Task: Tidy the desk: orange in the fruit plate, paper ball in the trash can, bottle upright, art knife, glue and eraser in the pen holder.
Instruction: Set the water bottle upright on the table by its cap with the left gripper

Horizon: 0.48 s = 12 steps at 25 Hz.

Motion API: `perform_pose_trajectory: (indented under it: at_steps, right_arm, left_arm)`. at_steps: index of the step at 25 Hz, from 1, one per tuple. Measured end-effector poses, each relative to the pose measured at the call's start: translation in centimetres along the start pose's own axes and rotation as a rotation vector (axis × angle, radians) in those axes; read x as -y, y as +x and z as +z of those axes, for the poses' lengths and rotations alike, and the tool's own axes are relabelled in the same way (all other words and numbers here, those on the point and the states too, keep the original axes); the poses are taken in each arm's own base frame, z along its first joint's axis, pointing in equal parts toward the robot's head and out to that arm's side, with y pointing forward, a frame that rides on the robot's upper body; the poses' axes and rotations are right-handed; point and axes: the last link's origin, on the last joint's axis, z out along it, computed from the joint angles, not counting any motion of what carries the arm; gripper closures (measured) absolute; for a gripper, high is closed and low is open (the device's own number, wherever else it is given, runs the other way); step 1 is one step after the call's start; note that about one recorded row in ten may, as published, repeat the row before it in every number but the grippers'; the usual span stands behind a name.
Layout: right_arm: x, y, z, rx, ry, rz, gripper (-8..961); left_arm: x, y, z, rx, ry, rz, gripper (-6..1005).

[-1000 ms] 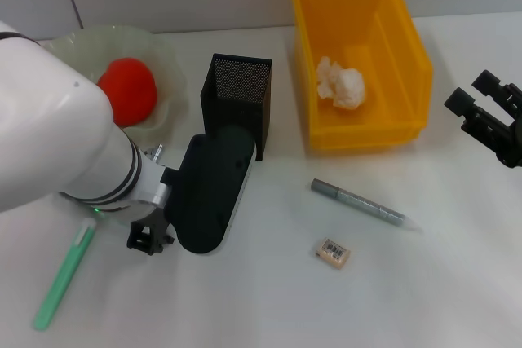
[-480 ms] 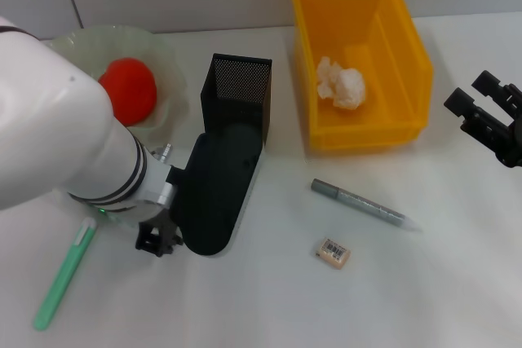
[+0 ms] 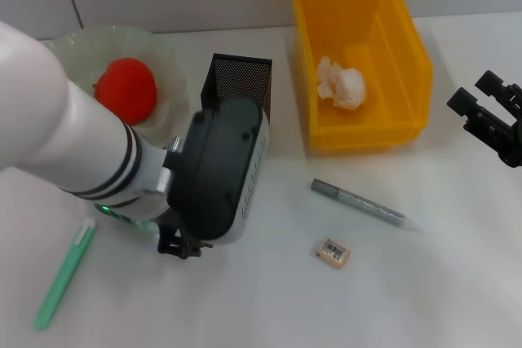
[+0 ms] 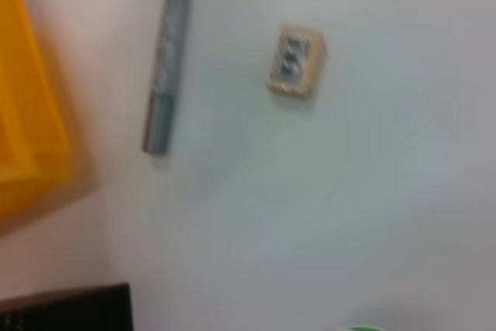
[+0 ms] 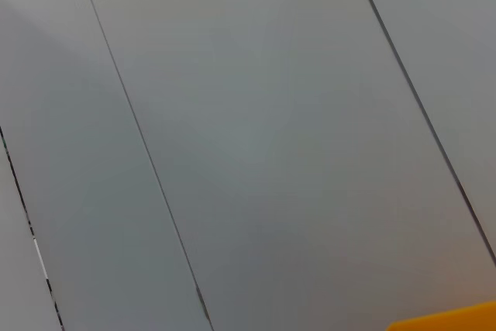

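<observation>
At lower left of the head view one green knife lies loose on the tabletop, not yet sorted. One orange sits in the plate at upper left, judged done. The left gripper, its opening not visible, hangs before one holder. One silver pen and one eraser wait at centre. One paper ball rests in the can. The right gripper, apparently open and empty, is parked at far right.
</observation>
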Motion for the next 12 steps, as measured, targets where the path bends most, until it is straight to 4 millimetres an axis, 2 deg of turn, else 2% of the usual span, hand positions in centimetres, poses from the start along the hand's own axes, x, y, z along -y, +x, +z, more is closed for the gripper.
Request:
perform_pose_trajectory:
  at_steps: [5, 12]
  right_arm:
    - [0.0, -0.1, -0.1, 0.000, 0.001, -0.004, 145]
    - [0.3, -0.4, -0.1, -0.004, -0.001, -0.013, 146]
  left_arm:
    - [0.0, 0.1, -1.3, -0.095, 0.026, -0.057, 549]
    - [0.2, -0.7, -1.8, -0.149, 0.052, -0.137, 549]
